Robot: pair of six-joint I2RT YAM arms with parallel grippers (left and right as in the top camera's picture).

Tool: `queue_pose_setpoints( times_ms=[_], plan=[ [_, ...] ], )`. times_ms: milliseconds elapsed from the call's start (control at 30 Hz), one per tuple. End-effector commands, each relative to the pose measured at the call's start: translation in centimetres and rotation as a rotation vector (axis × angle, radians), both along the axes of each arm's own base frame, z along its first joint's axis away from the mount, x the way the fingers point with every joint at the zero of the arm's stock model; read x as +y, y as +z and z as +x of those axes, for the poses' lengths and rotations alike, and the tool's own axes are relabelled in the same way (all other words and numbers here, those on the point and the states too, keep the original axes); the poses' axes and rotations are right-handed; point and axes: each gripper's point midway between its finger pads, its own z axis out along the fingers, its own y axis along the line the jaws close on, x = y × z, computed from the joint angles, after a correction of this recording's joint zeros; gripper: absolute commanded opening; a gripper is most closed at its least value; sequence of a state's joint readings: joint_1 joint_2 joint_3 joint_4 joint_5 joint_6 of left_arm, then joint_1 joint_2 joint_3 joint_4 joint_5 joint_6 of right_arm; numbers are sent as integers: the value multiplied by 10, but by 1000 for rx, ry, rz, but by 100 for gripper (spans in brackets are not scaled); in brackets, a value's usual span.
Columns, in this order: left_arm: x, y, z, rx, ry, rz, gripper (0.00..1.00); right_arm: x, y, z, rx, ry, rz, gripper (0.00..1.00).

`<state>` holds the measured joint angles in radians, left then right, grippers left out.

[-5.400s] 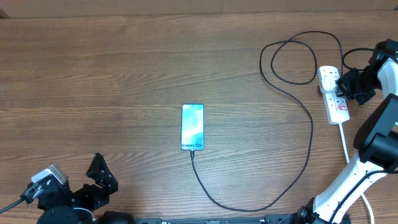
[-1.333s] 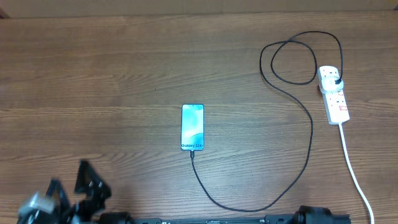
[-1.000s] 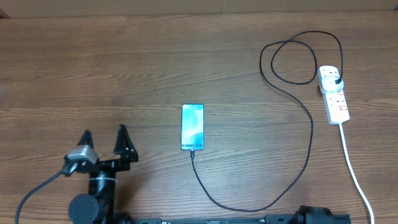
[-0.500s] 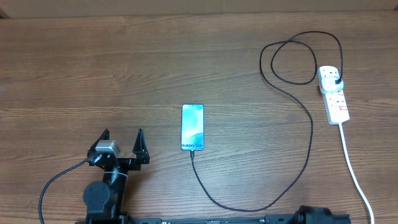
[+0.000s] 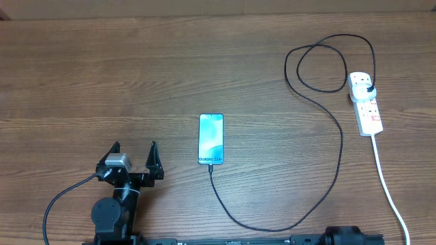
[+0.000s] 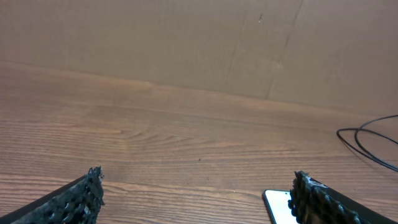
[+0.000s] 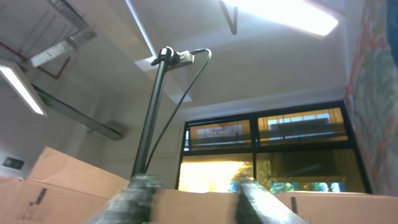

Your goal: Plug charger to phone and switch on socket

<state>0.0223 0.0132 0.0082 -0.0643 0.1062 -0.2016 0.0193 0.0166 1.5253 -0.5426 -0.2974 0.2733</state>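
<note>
Charger (image 5: 340,146) cable limp, light; grip its rigid tip at the slick, fragile phone (image 5: 210,138). Left tool (image 5: 134,147) gapes; right tool (image 7: 198,196) only partly open.

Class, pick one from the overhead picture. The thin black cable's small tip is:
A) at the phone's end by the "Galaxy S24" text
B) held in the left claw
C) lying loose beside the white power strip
A: the small tip of the charger meets the phone at that end, while the left claw stands open and empty, apart from both.
</note>
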Motion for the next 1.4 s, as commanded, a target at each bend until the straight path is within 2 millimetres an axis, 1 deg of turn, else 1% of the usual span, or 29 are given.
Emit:
queue_pose_setpoints(
  times_ms=[0,67,133,167,233,300,333,367,400,433,500,533,567,600,633,700,733,800,833,900,967,1067,1267,1367],
  plan=[
    [-1,-1,0,-4,-10,21,100,-12,3,-9,-38,-32,39,100],
    [-1,-1,0,-4,-10,21,100,-18,8,-11,-65,-51,73,100],
    [-1,-1,0,-4,-10,21,100,-24,12,-4,-74,-67,104,100],
    [-1,-1,0,-4,-11,21,100,-35,11,13,-40,-104,162,100],
    [-1,-1,0,-4,-11,21,99,-45,5,44,28,-136,217,100],
    [-1,-1,0,-4,-10,21,99,-46,-13,99,149,-157,217,100],
    [-1,-1,0,-4,-10,21,100,-45,-27,132,219,-164,209,100],
    [-1,-1,0,-4,-11,21,100,-44,-35,149,256,-169,205,100],
    [-1,-1,0,-4,-11,21,100,-43,-57,190,338,-177,196,100],
    [-1,-1,0,-4,-11,21,99,-42,-75,218,392,-183,189,100],
    [-1,-1,0,-4,-11,21,100,-40,-111,264,481,-192,179,100],
    [-1,-1,0,-4,-11,21,99,-40,-119,273,499,-194,176,100],
    [-1,-1,0,-4,-11,21,100,-39,-143,296,550,-200,170,100],
    [-1,-1,0,-4,-11,21,100,-39,-158,309,581,-203,166,100],
    [-1,-1,0,-4,-11,21,99,-38,-185,331,633,-208,159,100],
    [-1,-1,0,-4,-10,21,100,-37,-221,354,700,-215,151,100],
    [-1,-1,0,-4,-11,21,100,-37,-234,361,721,-217,148,100],
    [-1,-1,0,-4,-10,21,99,-37,-276,382,789,-223,139,100],
    [-1,-1,0,-4,-11,21,100,-36,-284,385,801,-224,138,100],
    [-1,-1,0,-4,-10,21,100,-36,-312,395,849,-229,131,100],
    [-1,-1,0,-4,-10,21,99,-36,-335,402,896,-234,124,100],
    [-1,-1,0,-4,-10,21,100,-36,-363,407,955,-240,116,100],
    [-1,-1,0,-4,-10,21,99,-36,-398,412,1035,-251,106,100],
    [-1,-1,0,-4,-11,21,100,-36,-401,412,1047,-253,101,100]
  ],
)
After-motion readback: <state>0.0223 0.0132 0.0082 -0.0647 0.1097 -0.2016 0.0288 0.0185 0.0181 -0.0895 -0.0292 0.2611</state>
